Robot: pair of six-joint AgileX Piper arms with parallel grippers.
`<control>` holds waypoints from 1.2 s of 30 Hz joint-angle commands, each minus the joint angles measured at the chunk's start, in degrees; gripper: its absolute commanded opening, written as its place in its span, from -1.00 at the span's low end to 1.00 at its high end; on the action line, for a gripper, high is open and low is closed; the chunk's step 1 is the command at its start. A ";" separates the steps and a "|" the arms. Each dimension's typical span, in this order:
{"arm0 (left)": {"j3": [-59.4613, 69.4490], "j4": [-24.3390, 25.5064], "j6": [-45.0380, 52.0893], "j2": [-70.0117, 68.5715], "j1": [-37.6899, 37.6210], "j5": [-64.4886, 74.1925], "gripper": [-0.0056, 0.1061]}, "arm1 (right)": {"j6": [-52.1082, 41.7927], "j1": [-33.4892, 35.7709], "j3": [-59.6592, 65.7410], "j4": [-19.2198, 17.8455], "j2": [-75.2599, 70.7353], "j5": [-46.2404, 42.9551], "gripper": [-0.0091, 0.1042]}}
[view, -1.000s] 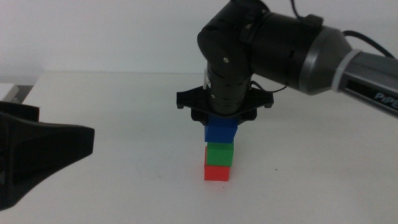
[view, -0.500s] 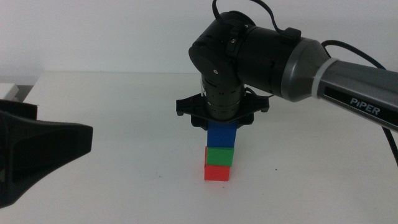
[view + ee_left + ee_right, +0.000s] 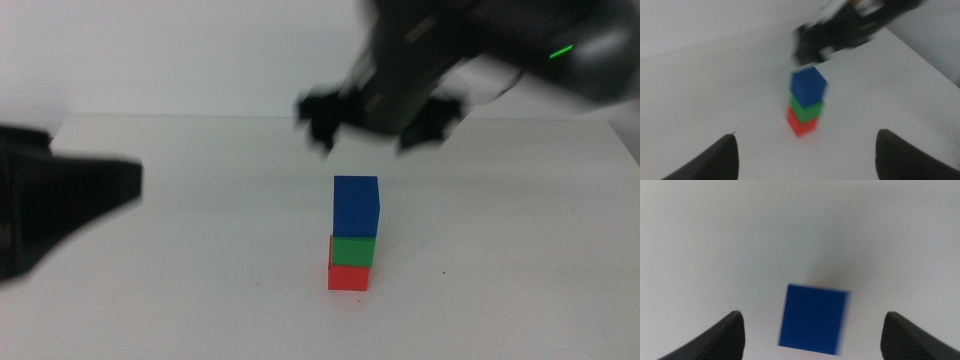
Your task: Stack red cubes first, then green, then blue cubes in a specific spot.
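Observation:
A three-cube tower stands on the white table: the red cube (image 3: 348,277) at the bottom, the green cube (image 3: 354,250) on it, the blue cube (image 3: 356,205) on top. The left wrist view shows the same tower, with red cube (image 3: 802,124), green cube (image 3: 808,110) and blue cube (image 3: 808,86). My right gripper (image 3: 380,128) hovers blurred above the tower, open, touching nothing. From its own camera the blue cube (image 3: 814,318) lies below, between the spread jaws. My left gripper (image 3: 805,155) is open at the table's left, apart from the tower. The spot's mark is hidden.
The left arm's dark body (image 3: 50,210) fills the left edge of the middle view. A tiny dark dot (image 3: 443,272) marks the table right of the tower. Bare white tabletop (image 3: 200,280) surrounds the tower.
My right gripper has let go of the blue cube and risen quickly above it. The blue cube now rests on the green one. The left arm has barely shifted.

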 commanded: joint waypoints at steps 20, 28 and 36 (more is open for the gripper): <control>-9.31 -0.56 7.43 8.78 26.46 -0.94 0.78 | -22.27 -31.91 55.45 3.61 -58.17 -28.22 0.80; 10.62 -17.97 19.30 -4.52 36.01 -13.41 0.78 | -24.53 -31.91 68.97 3.03 -70.92 -34.51 0.80; 11.76 -17.60 22.15 -6.73 36.01 -15.29 0.78 | -24.40 -31.91 69.22 0.76 -72.43 -34.48 0.80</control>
